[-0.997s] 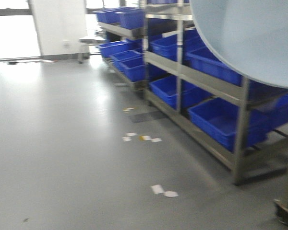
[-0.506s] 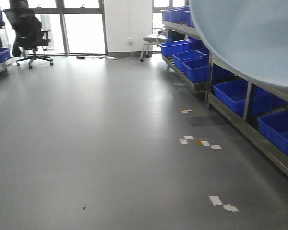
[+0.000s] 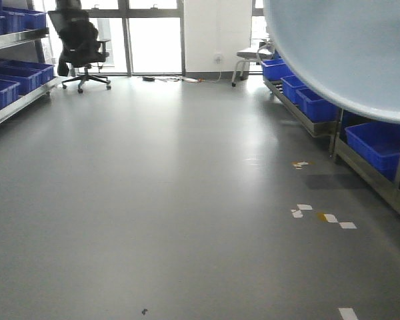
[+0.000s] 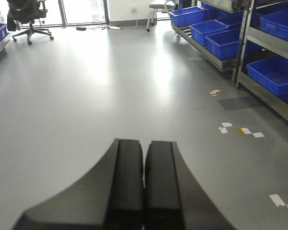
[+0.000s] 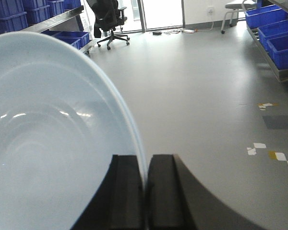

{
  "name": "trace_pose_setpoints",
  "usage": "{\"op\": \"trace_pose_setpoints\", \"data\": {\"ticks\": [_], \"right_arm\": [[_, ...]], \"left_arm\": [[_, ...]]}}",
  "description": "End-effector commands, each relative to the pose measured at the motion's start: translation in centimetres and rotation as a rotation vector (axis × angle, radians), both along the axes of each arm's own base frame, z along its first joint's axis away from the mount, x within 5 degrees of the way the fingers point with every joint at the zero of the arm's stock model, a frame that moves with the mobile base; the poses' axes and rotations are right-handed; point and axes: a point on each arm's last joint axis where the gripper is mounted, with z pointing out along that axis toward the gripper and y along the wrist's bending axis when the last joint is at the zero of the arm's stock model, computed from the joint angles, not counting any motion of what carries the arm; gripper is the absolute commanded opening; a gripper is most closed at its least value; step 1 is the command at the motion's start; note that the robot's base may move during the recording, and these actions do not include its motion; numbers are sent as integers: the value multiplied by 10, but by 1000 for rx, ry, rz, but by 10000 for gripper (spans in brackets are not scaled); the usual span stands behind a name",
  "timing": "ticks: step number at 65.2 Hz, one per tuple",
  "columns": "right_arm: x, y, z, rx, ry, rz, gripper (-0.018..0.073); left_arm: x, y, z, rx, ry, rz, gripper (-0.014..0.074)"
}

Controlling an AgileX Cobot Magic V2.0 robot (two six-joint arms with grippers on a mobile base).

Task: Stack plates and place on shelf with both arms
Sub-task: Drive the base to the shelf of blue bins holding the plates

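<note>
Right hand (image 5: pixel 147 165): fingers clamped on the rim of the plate (image 5: pixel 48 143) — the thin edge runs down between the two pads.
Plate: held aloft, clear of the floor (image 3: pixel 187 200); its pale bluish face fills the left of the right wrist view and the upper right corner of the front view.
Left hand (image 4: pixel 144 153): fingers pressed together with nothing between them, above the floor.
Surroundings: blue bins (image 4: pixel 221 40) on metal shelves (image 4: pixel 273 44) along the right — an office chair (image 3: pixel 80 40) at the far end.
</note>
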Motion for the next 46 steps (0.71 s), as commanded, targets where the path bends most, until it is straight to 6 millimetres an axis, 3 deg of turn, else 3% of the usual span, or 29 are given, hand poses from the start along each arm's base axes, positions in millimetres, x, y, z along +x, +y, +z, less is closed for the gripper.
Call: {"op": "trace_pose_setpoints", "data": {"ticks": [1,46], "right_arm": [[0,-1,21,28,-134,-17,53],[0,-1,21,28,-134,-17,53]], "left_arm": [[1,0,18,-38,-105,8,82],[1,0,18,-38,-105,8,82]]}}
